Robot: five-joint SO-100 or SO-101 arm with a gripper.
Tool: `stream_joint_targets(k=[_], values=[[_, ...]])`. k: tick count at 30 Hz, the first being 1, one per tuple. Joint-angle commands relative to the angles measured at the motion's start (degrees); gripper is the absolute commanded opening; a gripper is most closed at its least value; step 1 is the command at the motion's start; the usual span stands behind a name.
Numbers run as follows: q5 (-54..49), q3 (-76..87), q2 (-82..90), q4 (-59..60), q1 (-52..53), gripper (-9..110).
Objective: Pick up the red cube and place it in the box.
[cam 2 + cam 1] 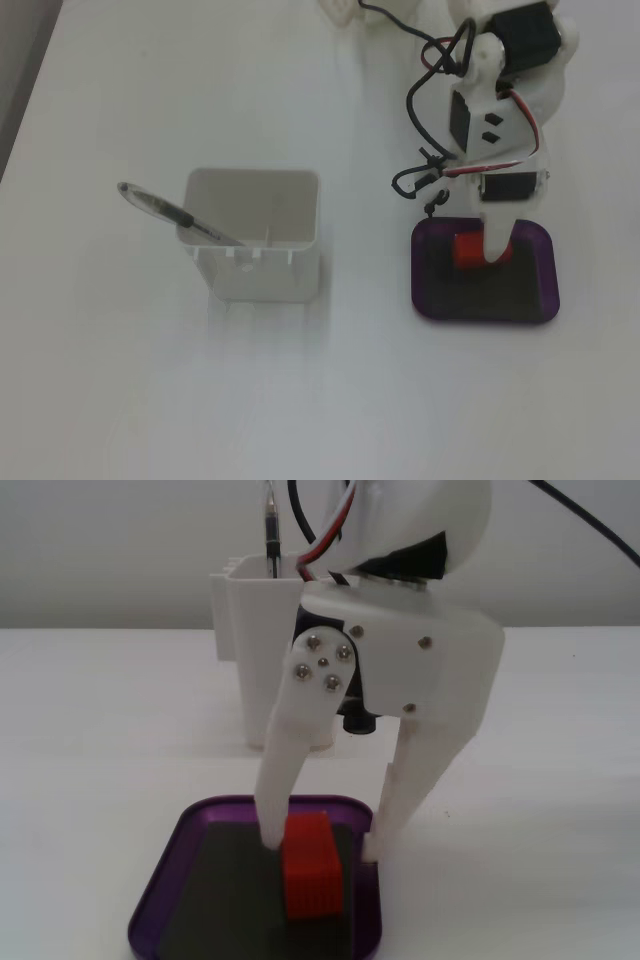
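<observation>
Red cube [312, 866] is set on the box [160, 885] floor; gripper [320, 850] fingers are spread wide for release clearance.

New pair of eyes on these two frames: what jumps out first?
The red cube stands out first, bright against the dark floor of the purple box, where it sits. The white gripper hangs right over it, jaws open and straddling the cube, one finger close against its left side in a fixed view. Further off on the table, a tall white container holds a pen leaning out over its rim.
</observation>
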Motion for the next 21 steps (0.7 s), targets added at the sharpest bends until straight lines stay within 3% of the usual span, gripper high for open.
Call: stream_joint_targets(k=[1, 8, 11, 21], values=[[-0.18, -8.35, 1.93, 6.86, 0.44, 16], [-0.62, -28.48, 1.93, 29.62, 0.0, 16], [-0.53, -32.43, 5.27, 31.73, 0.35, 16], [-4.75, -0.35, 35.6, 31.29, 0.79, 16]])
